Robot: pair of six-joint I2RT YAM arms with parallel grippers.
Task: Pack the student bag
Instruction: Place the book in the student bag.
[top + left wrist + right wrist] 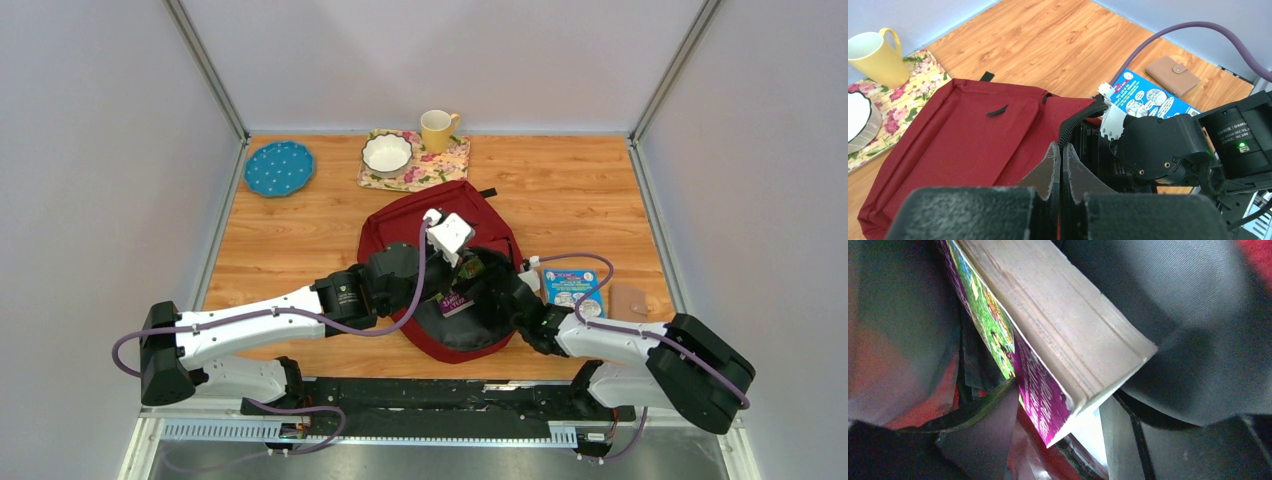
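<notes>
The dark red student bag (415,225) lies flat in the middle of the table, its mouth towards the arms. My left gripper (1062,152) is shut on the bag's black zipper edge (1075,122) and holds the mouth up. My right gripper (1053,450) reaches inside the bag, its jaws open. Between them lies the corner of a thick book (1058,335) with a purple and green cover, against the grey lining (1198,330). A gap shows between the book and the right finger (1120,440). From above, the book (455,301) shows in the bag's mouth.
A blue picture book (574,290) and a brown wallet (628,300) lie right of the bag. At the back are a flowered mat (440,165), a white bowl (387,153), a yellow mug (436,130) and a blue plate (279,168). Walls enclose the table.
</notes>
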